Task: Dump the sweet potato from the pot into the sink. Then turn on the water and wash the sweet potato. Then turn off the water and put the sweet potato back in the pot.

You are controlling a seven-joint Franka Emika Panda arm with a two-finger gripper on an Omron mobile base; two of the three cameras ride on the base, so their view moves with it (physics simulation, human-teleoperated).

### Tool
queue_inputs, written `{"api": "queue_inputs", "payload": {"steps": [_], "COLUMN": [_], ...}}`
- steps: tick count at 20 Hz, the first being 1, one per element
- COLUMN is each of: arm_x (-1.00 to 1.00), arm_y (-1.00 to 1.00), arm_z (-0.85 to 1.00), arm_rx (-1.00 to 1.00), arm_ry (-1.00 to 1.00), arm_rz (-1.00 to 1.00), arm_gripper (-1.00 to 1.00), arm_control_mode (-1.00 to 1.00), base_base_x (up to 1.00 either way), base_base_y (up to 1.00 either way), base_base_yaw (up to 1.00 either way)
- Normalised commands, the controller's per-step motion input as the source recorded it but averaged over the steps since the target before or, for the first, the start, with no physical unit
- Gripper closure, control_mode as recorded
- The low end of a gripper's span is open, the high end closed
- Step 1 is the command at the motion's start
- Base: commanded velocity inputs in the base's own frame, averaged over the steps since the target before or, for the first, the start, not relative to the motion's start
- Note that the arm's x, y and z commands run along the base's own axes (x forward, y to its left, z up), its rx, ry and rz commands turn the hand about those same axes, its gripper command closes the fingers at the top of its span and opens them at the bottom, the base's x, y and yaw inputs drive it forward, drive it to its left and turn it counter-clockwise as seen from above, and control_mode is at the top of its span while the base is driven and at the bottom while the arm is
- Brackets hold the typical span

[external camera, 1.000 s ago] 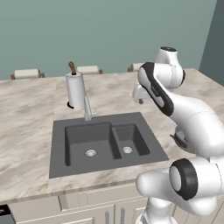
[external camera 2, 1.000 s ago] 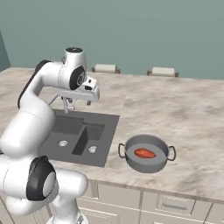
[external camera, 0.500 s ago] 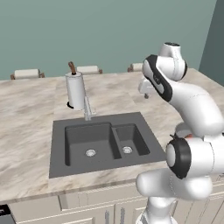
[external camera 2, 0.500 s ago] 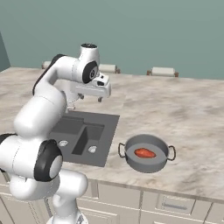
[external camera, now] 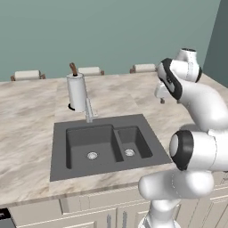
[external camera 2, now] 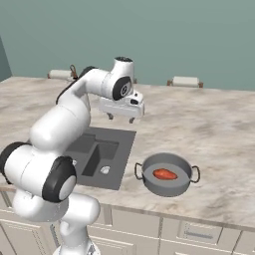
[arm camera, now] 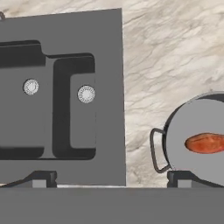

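Swinging right from the sink (external camera 2: pixel 107 149), your hand (external camera 2: pixel 121 118) now hovers, fingers apart, seemingly short of the pot (external camera 2: pixel 167 185) holding the sweet potato (external camera 2: pixel 165 174) on the desk (external camera 2: pixel 209 129).

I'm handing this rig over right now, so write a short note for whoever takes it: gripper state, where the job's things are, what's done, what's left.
Gripper: open, empty, up in the air over the counter between sink and pot.
Sweet potato: lying in the pot, which stands upright on the counter to the right of the sink, near the front edge.
Sink: both basins hold nothing; no stream at the faucet.
Done: nothing yet; the pot is not grasped.
Left: grasp the pot, dump the sweet potato into the sink, run water and wash it, shut the water off, return it to the pot.
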Motion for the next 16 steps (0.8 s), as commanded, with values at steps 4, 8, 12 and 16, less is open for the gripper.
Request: {"api": "queue_inputs", "payload": {"steps": [4,8,12,16], "arm_x": [0.0,0.0,0.0,0.0], "arm_y": [-0.44,-0.33,-0.21,-0.14], "arm_z": [-0.45,-0.48,-0.41,-0.4], "arm_rx": [-0.04,-0.07,-0.07,-0.07], "arm_ry": [0.01,0.03,0.06,0.07], "arm_rz": [0.0,0.0,0.0,0.0], "arm_gripper": [-1.0,-1.0,-1.0,-1.0], "arm_control_mode": [-1.0,-1.0,-1.0,-1.0], "base_base_x": [0.0,0.0,0.0,0.0], "base_base_y": [0.0,0.0,0.0,0.0], "base_base_yaw": [0.0,0.0,0.0,0.0]}}
